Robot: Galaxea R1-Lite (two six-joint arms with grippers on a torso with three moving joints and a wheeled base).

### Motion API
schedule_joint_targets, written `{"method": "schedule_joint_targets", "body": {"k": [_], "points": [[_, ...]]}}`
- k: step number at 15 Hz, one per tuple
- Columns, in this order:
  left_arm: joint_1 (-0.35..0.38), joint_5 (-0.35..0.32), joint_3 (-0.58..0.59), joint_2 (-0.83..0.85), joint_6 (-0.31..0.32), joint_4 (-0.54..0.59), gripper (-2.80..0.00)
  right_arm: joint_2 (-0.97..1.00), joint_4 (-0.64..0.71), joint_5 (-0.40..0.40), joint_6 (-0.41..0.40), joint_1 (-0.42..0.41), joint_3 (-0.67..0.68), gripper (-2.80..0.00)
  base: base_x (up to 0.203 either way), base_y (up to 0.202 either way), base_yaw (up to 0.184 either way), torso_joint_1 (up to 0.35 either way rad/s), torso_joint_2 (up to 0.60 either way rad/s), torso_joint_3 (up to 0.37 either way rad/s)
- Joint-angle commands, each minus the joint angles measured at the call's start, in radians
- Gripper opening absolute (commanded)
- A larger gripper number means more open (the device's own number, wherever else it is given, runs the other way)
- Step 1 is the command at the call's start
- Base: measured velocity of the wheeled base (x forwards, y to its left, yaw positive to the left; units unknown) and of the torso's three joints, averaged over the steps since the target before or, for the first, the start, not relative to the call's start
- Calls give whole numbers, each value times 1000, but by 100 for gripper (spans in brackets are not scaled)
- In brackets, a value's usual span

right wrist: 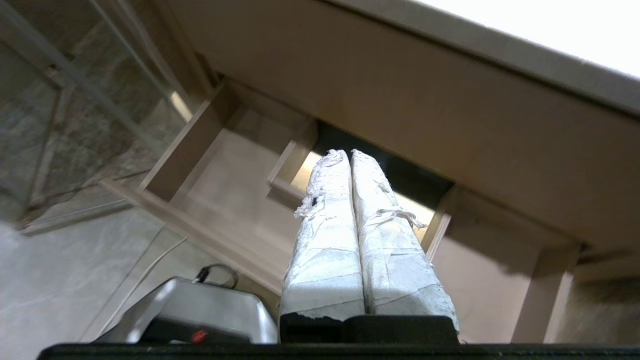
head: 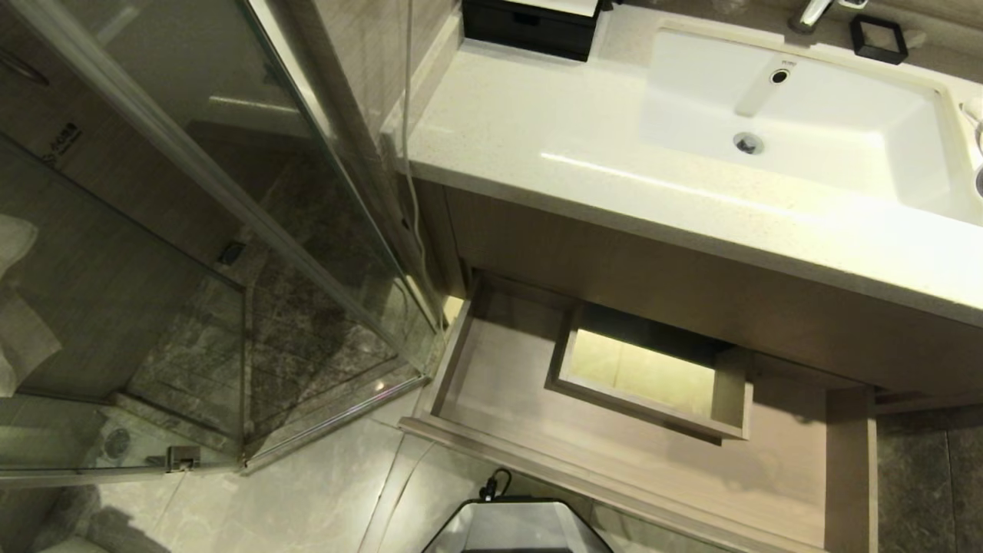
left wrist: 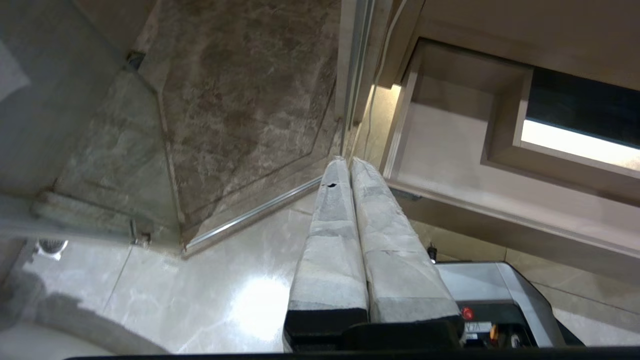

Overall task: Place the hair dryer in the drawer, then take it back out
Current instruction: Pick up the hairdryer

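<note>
The drawer (head: 499, 376) stands pulled out under the vanity, a wide shallow light-wood tray with nothing lying on its floor and a boxed rectangular cutout (head: 653, 376) at its middle. The hair dryer is out of view. My left gripper (left wrist: 348, 161) hangs shut and empty over the pale floor tiles, near the drawer's (left wrist: 450, 165) left front corner. My right gripper (right wrist: 348, 152) is also shut on nothing, in front of the drawer (right wrist: 235, 190), with its tips in line with the cutout. Neither arm shows in the head view.
A glass shower enclosure (head: 230, 230) stands left of the vanity. The stone countertop (head: 522, 130) carries a white sink (head: 791, 123), a black box (head: 530, 27) and a white thing (head: 975, 115) cut off at the right edge. A thin white cord (head: 415, 207) hangs down. My base (head: 514, 526) sits before the drawer front.
</note>
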Motion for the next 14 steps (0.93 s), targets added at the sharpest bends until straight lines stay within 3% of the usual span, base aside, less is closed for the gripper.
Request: {"method": "schedule_joint_targets", "body": {"k": [1,14], "points": [[0,0,1,0,0,-1,-280,-39,15,-3,27,1,40,-280,-6,-10,-74,2,-5,3],[1,0,0,0,0,-1,-280,-39,53,-1,27,1,40,-280,-1,7,-167,2,3,1]]}}
